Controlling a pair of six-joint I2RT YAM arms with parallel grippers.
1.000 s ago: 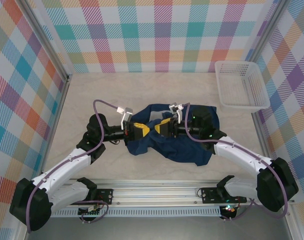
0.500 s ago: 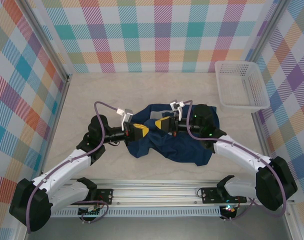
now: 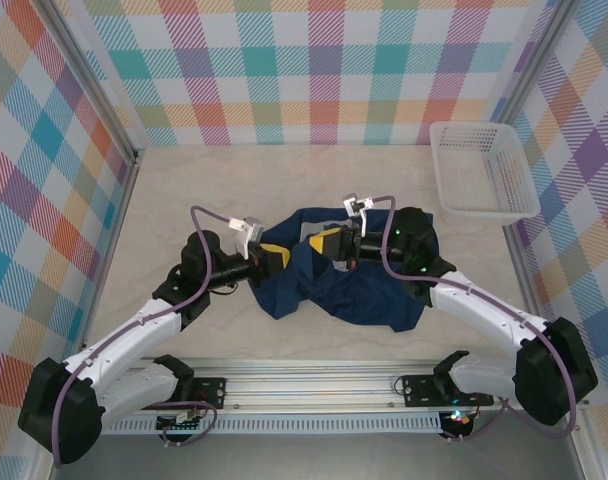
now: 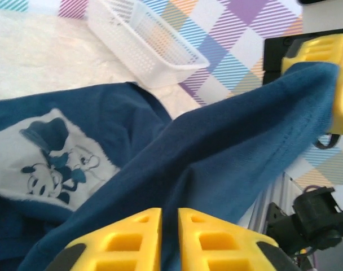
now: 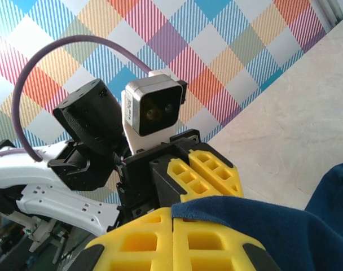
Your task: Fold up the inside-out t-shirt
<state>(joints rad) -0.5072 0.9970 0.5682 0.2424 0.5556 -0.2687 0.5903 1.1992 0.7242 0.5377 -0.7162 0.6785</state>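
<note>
The inside-out t-shirt [image 3: 356, 290] is dark navy cloth bunched mid-table, with a white patch [image 4: 53, 149] bearing a cartoon print. My right gripper [image 3: 327, 243] is shut on a raised edge of the cloth, which lies over its closed yellow tips [image 5: 172, 210]. A taut fold [image 4: 233, 141] runs from there down to my left gripper [image 4: 170, 213]. Its fingers stand slightly apart, with cloth lying in the narrow gap. In the top view the left gripper [image 3: 280, 258] faces the right one, a short span away.
A white mesh basket [image 3: 484, 170] stands at the back right, also in the left wrist view [image 4: 143, 39]. Checked walls close in the left, far and right sides. Bare tabletop [image 3: 194, 180] lies behind and to the left of the shirt.
The right gripper has closed on the cloth edge and drawn it a little up and away. The left jaws, shut before, have parted slightly.
</note>
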